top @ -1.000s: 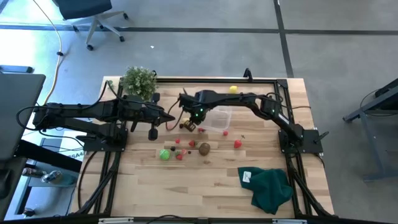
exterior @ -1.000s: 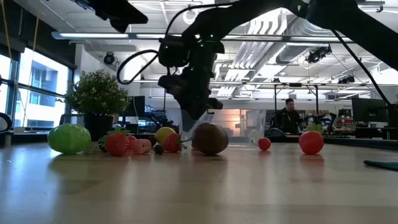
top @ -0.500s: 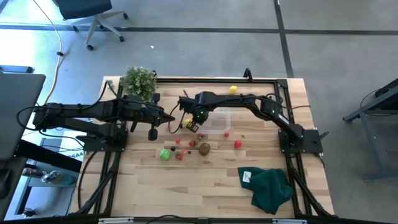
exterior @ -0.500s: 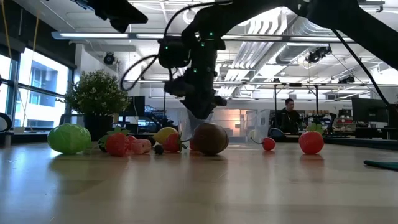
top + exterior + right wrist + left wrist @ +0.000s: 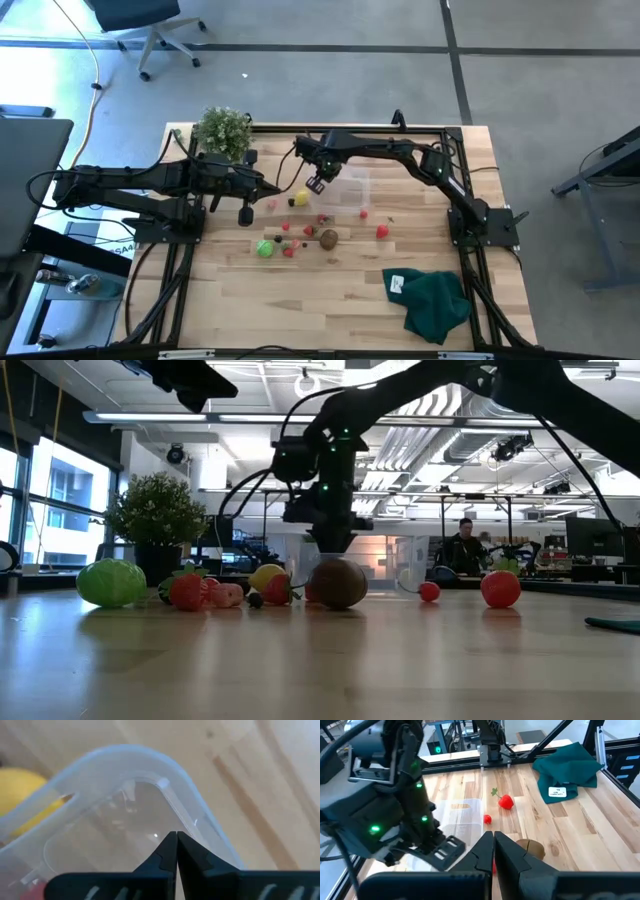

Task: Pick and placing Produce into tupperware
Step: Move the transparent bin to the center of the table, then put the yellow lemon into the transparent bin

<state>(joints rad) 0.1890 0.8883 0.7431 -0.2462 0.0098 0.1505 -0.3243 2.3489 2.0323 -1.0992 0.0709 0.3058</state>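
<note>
The clear tupperware stands on the table, and its rounded corner fills the right wrist view. My right gripper hangs shut over the tub's left corner, fingers pointing down, with nothing visible between them. In the low view it is just above the brown fruit. Produce lies loose on the table: a yellow piece, the brown one, a bright green one and several red ones. My left gripper waits shut, left of the produce.
A potted plant stands at the far left. A dark green cloth lies near the right near corner. Another yellow piece sits by the far edge. A person sits in the room beyond. Bare wood lies along the near side.
My right gripper has left the red and yellow produce and moved toward the table's far right, ending over the tupperware's left corner. Its fingers have turned from a slant to pointing straight down. The produce and the tub have kept their places.
</note>
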